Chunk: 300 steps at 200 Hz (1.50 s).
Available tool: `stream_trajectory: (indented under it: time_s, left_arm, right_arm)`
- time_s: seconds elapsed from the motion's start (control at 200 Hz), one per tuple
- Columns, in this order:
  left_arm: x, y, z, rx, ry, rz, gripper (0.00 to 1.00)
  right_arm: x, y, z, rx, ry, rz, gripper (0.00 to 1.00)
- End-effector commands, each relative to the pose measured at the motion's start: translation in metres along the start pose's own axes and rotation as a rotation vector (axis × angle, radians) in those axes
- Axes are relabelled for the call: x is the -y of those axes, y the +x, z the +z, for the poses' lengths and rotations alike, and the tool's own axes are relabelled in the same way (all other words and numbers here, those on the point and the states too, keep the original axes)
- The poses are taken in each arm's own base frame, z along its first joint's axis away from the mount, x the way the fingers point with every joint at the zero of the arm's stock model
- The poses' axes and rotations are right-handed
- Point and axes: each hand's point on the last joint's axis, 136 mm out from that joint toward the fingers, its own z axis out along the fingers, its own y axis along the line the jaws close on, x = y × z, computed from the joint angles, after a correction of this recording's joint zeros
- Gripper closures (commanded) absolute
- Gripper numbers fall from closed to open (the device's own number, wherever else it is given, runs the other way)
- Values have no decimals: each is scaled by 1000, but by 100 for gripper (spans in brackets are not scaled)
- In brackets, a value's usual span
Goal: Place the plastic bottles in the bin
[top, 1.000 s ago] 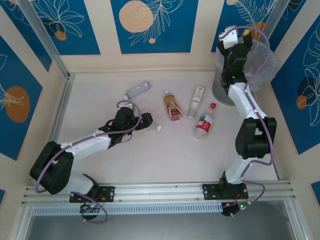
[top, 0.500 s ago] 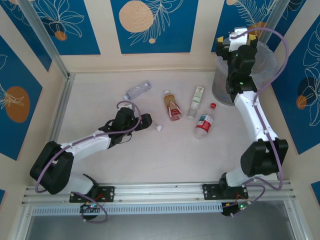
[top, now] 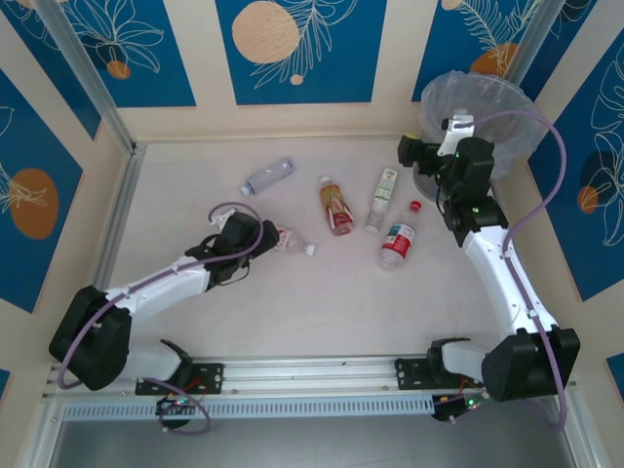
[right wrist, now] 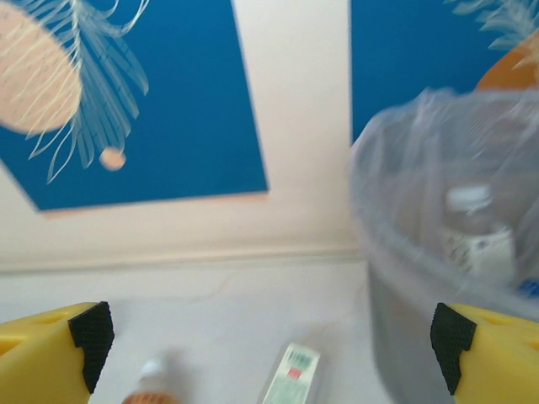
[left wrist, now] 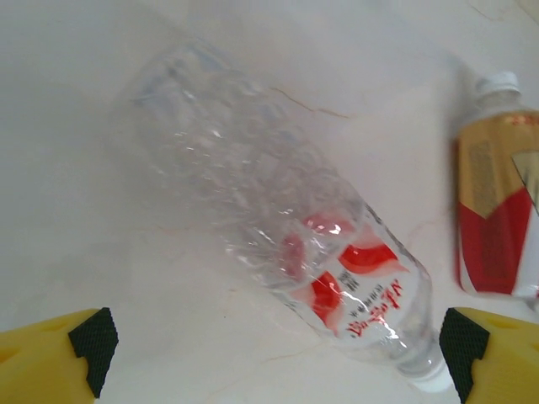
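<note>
A crinkled clear bottle with a red-white label (left wrist: 337,278) lies on the table between the wide-apart fingers of my left gripper (left wrist: 278,345), which is open and not touching it; in the top view the bottle (top: 291,241) lies just right of that gripper (top: 265,237). Further bottles lie on the table: a plain clear one (top: 268,175), an orange-brown one (top: 336,207), a green-white one (top: 383,198) and a red-capped one (top: 400,239). My right gripper (top: 414,151) stands open and empty left of the bag-lined bin (top: 487,107). A bottle (right wrist: 480,240) rests inside the bin (right wrist: 396,252).
Aluminium rails run along the left side (top: 122,210) and the near edge (top: 312,370) of the table. Blue-patterned walls close in the back and sides. The orange-brown bottle (left wrist: 497,219) lies close to the right of my left gripper's reach.
My right arm has swung down and left from above the bin to beside it. My left gripper has drawn back slightly, and the red-white bottle now shows ahead of it.
</note>
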Motion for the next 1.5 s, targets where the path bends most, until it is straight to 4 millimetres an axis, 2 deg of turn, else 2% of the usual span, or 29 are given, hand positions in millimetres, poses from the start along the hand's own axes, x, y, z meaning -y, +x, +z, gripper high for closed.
stream_trajectory:
  time_s: [0.0,0.18,0.42,0.665,0.87,0.98,1.155,1.495]
  left_arm:
    - [-21,-15,-8,59,-114,-107,1]
    - [-39,-19,-8,75,-250,-250,0]
    - [-31,-29,5,95,-340,-347,0]
    - [-31,-46,24,115,-463,-472,1]
    - [-46,-36,42,30,-585,-583,1]
    - [-48,-31,55,4,-583,-608,1]
    - [-49,-22,76,-39,-587,-606,7]
    - [-61,-18,93,-18,-625,-559,25]
  right_arm:
    - [-19,31,-11,-91,-119,34,1]
    - [-26,60,-21,-156,-175,62,1]
    - [-22,87,-27,-235,-153,125,0]
    - [-14,77,-42,-218,-105,73,0]
    - [-10,76,-56,-201,-78,58,0]
    - [-8,79,-60,-204,-67,51,0]
    - [-7,80,-63,-215,-65,55,0]
    - [-10,81,-64,-219,-78,66,0]
